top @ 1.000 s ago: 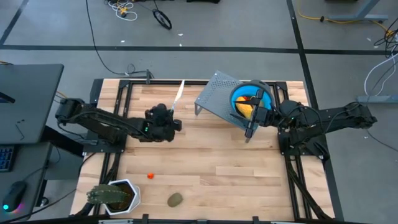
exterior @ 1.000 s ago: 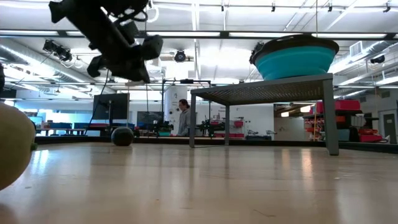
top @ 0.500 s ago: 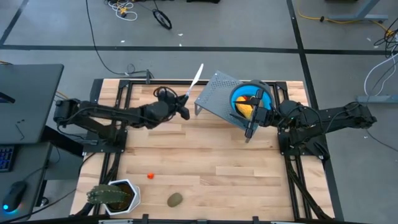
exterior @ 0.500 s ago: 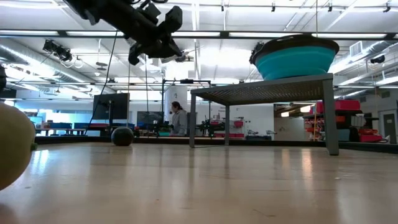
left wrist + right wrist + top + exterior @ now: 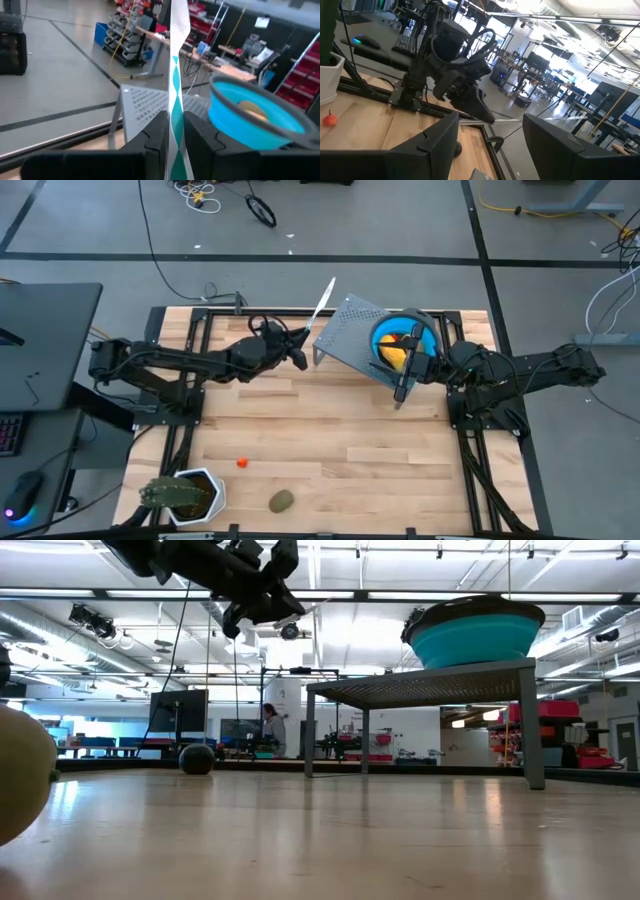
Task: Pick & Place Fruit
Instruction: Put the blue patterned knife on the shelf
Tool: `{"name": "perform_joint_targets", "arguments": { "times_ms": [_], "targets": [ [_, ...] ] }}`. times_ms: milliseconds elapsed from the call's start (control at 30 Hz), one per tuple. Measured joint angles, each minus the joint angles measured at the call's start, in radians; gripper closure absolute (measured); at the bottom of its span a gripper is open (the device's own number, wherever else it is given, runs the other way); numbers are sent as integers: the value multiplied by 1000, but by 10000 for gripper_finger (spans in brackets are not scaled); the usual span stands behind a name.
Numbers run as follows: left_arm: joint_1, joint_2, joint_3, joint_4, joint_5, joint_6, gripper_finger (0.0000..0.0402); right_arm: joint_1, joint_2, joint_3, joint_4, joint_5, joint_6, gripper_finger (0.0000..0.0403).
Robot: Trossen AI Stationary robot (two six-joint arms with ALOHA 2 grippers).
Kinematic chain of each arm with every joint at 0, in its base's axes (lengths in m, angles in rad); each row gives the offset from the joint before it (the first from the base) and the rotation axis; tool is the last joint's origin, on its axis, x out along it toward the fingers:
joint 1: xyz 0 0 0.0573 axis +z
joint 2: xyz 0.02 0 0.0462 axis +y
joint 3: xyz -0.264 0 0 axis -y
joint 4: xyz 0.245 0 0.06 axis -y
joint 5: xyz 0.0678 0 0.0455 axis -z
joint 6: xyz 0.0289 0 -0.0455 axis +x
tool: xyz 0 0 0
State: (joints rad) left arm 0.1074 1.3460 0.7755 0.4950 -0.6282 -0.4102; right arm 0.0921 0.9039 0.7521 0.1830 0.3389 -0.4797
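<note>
The left gripper (image 5: 298,352) is raised above the far half of the wooden table (image 5: 330,440), at about 11 o'clock from the table's middle, and is closed on a white knife with a teal-patterned handle (image 5: 322,299). The knife is pinched between the two dark fingers (image 5: 155,131) and points up and away toward 1 o'clock, past the far edge of the table. In the left wrist view a white and teal pattern is seen on the knife (image 5: 175,95).

Just beside the left gripper, at 3 o'clock from it, a grey perforated stand (image 5: 350,340) is set, and a blue bowl (image 5: 405,340) rests on top of it. A yellow fruit piece (image 5: 395,355) lies inside the bowl.

The right gripper (image 5: 402,385) is held at the bowl's near rim, at about 1 o'clock from the table's middle. Its fingers (image 5: 440,142) are spread wide apart and nothing is held between them.

On the near part of the table, at about 7 o'clock, a small orange-red fruit bit (image 5: 241,463) lies alone. An olive-brown oval fruit (image 5: 281,501) lies close to the near edge. A green spiky plant in a white pot (image 5: 185,495) stands at the near left corner. In the low view a dark round fruit (image 5: 197,759) is seen resting far back on the table
</note>
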Motion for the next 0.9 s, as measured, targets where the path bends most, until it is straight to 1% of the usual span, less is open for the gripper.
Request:
{"name": "perform_joint_targets", "arguments": {
  "times_ms": [100, 200, 267, 333, 400, 633, 900],
  "targets": [
    [0, 26, 8, 49, -1, 19, 341, 0, 0, 0, 0, 0, 0, 170],
    [0, 37, 18, 29, 21, 32, 341, 0, 0, 0, 0, 0, 0, 170],
    [0, 55, 38, 53, 23, 38, 341, 0, 0, 0, -1, 0, 0, 170],
    [0, 59, 43, 31, 19, 52, 341, 0, 0, 0, 0, 0, 0, 170],
    [-1, 84, 68, 51, 21, 51, 340, 0, 0, 0, -2, 0, 0, 170],
    [-6, 154, 137, 39, 23, 64, 340, 0, 0, 0, -9, 0, 0, 170],
    [-7, 218, 203, 21, -25, 57, 340, 0, 0, 0, -13, 0, 0, 170]
  ]
}}
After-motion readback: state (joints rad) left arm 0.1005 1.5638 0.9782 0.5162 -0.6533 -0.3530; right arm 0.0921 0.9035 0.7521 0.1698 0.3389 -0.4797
